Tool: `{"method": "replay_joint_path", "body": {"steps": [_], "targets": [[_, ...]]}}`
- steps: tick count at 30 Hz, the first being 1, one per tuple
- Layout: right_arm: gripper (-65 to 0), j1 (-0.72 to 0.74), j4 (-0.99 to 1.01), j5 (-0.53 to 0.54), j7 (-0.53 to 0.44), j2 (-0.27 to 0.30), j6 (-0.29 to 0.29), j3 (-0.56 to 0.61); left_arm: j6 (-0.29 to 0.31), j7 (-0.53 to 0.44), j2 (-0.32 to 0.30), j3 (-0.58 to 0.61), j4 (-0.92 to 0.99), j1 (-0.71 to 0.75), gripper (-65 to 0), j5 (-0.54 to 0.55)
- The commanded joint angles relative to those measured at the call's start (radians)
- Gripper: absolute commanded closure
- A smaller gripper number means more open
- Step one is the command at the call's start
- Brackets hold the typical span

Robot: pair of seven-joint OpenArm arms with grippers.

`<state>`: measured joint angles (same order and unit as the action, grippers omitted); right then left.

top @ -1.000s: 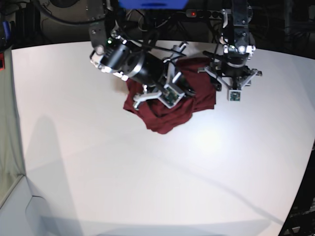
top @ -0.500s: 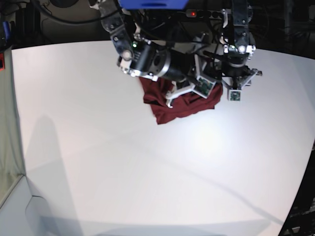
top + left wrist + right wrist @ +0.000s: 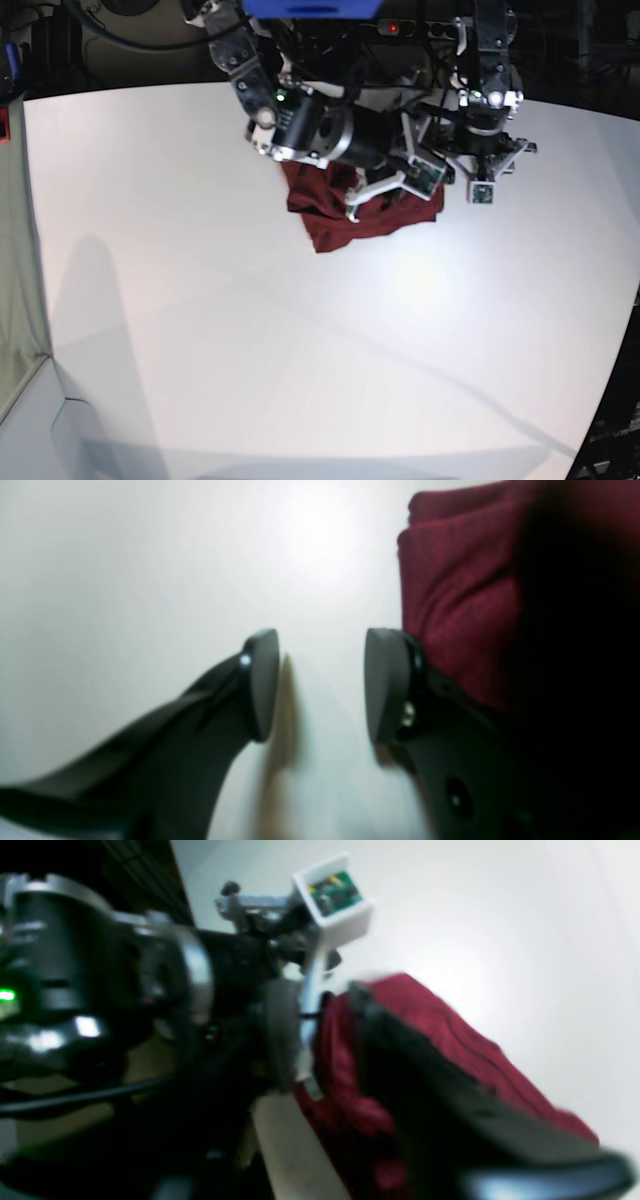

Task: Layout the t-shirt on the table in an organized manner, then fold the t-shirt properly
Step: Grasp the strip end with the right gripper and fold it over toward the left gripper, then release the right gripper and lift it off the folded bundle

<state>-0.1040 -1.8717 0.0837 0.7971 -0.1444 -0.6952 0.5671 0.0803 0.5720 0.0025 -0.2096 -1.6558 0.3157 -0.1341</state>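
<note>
The maroon t-shirt (image 3: 335, 225) lies bunched on the white table (image 3: 250, 350) near its far edge. My right gripper (image 3: 385, 195) reaches into the cloth from the left. In the blurred right wrist view its jaws (image 3: 320, 1000) stand apart, with t-shirt (image 3: 465, 1040) folds lying between and over the fingers. My left gripper (image 3: 320, 680) is open above bare table (image 3: 150, 555), nothing between its fingers (image 3: 262, 680). The t-shirt (image 3: 450, 605) edge sits just to its right, beside the right finger. The left arm (image 3: 485, 110) stands by the shirt's right edge.
The two arms crowd together over the shirt at the back of the table. Dark equipment and cables run behind the far edge (image 3: 150, 92). White tabletop stretches in front and to the left of the shirt.
The right arm has swung toward the back right, dragging the t-shirt into a tighter bunch near the left arm. Its jaws have parted. The left arm has barely moved.
</note>
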Motion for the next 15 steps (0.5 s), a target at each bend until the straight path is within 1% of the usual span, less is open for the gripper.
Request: {"method": "replay_joint_path", "body": {"steps": [1, 3, 4, 7, 10, 15], "targets": [[-27.7, 0.003, -0.042, 0.023, -0.032, -0.013, -0.003, 0.006, -0.001, 0.004, -0.005, -0.015, -0.014, 0.001, -27.4, -0.009], [-32.2, -0.009, -0.073, 0.023, -0.037, -0.013, -0.003, 0.001, -0.001, 0.004, -0.005, -0.029, -0.016, 0.003, -29.8, -0.009], [-33.2, -0.012, -0.090, 0.023, -0.038, -0.013, -0.003, -0.005, -0.001, 0.004, -0.005, -0.038, -0.017, 0.004, -31.8, -0.009], [-33.6, -0.007, -0.119, 0.023, -0.038, -0.013, -0.003, -0.074, -0.001, 0.004, -0.005, -0.080, -0.040, 0.004, -34.6, -0.009], [-33.9, -0.006, -0.116, 0.023, -0.038, -0.013, -0.003, -0.190, -0.001, 0.004, -0.005, -0.118, -0.088, 0.013, -34.7, -0.009], [-34.1, 0.026, -0.073, 0.017, -0.031, -0.013, -0.003, -0.295, -0.001, 0.004, -0.005, -0.149, -0.122, 0.018, -34.7, -0.008]]}}
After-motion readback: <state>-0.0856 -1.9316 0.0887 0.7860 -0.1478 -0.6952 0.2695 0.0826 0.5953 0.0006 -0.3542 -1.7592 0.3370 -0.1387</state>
